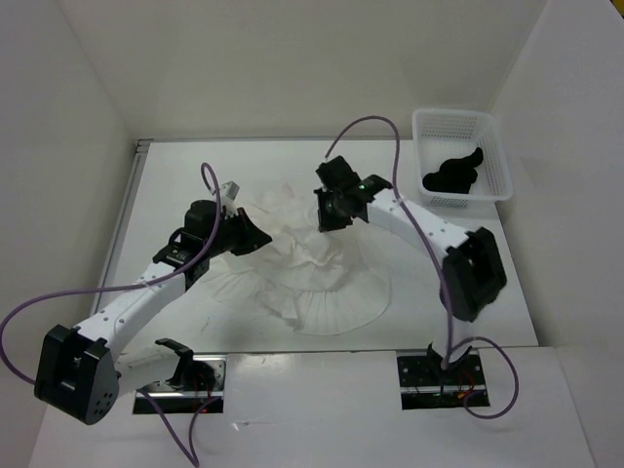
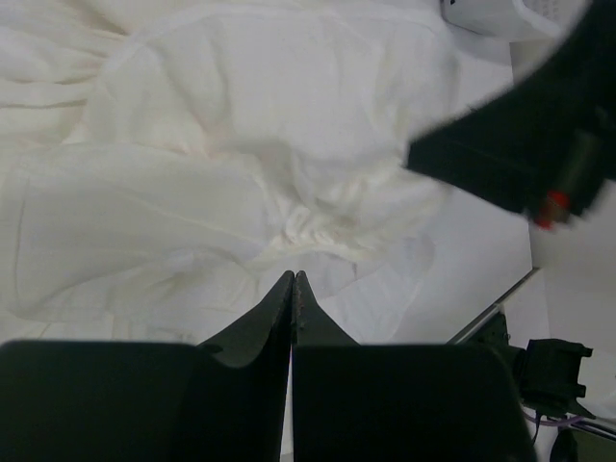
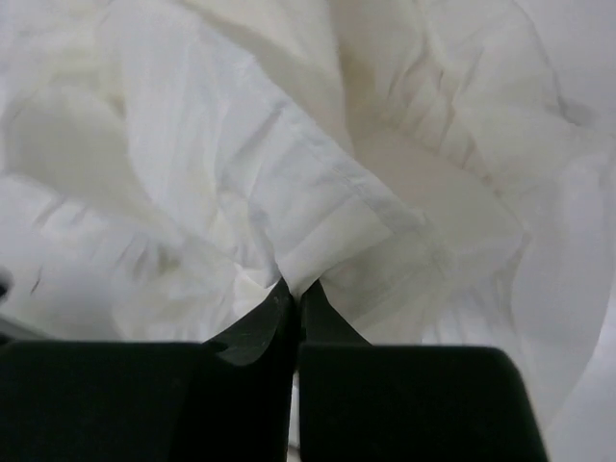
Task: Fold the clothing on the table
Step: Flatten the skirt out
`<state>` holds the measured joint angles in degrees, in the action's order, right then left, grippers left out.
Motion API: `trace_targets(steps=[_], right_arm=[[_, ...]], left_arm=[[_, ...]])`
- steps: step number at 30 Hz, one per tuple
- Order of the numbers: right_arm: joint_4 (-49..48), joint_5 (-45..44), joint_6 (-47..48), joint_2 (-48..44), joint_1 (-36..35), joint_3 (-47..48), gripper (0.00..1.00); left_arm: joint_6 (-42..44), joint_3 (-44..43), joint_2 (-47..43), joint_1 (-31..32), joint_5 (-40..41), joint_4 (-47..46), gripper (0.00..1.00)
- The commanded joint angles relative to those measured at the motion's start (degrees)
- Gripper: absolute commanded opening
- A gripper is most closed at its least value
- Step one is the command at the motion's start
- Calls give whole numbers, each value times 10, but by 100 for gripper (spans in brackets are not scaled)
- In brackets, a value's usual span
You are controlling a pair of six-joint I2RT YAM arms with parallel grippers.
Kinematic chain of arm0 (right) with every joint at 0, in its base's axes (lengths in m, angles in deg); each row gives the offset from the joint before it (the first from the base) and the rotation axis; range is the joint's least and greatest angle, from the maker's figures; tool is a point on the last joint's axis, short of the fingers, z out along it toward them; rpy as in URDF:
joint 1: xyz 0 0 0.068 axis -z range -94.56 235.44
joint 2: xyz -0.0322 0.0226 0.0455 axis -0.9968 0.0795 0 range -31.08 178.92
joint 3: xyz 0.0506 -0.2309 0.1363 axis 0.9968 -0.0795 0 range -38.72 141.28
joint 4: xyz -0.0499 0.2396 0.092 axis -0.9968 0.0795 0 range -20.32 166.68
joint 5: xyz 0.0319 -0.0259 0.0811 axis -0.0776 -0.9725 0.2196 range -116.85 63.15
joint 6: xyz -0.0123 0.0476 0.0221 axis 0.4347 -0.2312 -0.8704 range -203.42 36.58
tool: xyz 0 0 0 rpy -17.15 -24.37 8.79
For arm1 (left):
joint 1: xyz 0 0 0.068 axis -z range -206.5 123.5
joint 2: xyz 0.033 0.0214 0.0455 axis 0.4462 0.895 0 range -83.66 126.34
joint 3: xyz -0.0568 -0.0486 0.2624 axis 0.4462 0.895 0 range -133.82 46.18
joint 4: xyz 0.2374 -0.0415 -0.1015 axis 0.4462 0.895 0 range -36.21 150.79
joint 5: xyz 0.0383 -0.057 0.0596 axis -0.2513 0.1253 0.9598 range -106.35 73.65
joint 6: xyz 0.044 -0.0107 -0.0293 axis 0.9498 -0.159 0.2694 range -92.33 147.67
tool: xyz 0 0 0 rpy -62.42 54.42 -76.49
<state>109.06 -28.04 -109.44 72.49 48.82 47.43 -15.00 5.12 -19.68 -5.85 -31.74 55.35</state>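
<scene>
Reaching diagonally from its base at the near left, the left arm stretches low across the table (image 1: 171, 180), and the left gripper (image 1: 252, 237) sits over the left edge of the clothing (image 1: 327, 288). In its wrist view the fingers are pressed together, tips at a small pucker of the white fabric; whether any cloth is caught there cannot be told. The right arm rises from the near right, bends at a high elbow and arcs back leftward, wrist pitched down over the garment's far middle. The right gripper (image 3: 292, 287) is clamped on a hemmed fold, which peaks up into its tips. The clothing lies crumpled mid-table, its pleated hem fanned toward the bases.
</scene>
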Motion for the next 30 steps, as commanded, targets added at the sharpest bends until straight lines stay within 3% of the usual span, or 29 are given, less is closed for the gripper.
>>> trace_targets(steps=[1,2,5,6,8,10,14,22,30], right_arm=[[74,13,-33,-115,-39,-75,0],[84,13,-53,-135,-51,-125,0],[132,74,-104,-202,-95,-220,17],[149,90,-115,-220,-114,-236,35],[169,74,-132,-266,-121,-237,42],[183,5,-140,-266,-121,-173,50],[138,-49,-101,-183,-100,-76,53],[-21,-52,-72,-15,-94,-61,52],[-5,-113,-48,81,-89,-16,56]], left_arm=[[-12,4,8,-3,-6,-27,3],[-12,4,13,-3,-6,-27,3],[-12,4,18,-3,-11,-27,3],[-12,4,18,-3,-11,-27,3],[-12,4,18,-3,-11,-27,3],[-12,4,24,-3,-11,-32,3],[-17,-4,40,-3,-32,-43,3],[-17,-6,21,-9,-33,-31,3],[-22,-1,25,-9,-62,-31,3]])
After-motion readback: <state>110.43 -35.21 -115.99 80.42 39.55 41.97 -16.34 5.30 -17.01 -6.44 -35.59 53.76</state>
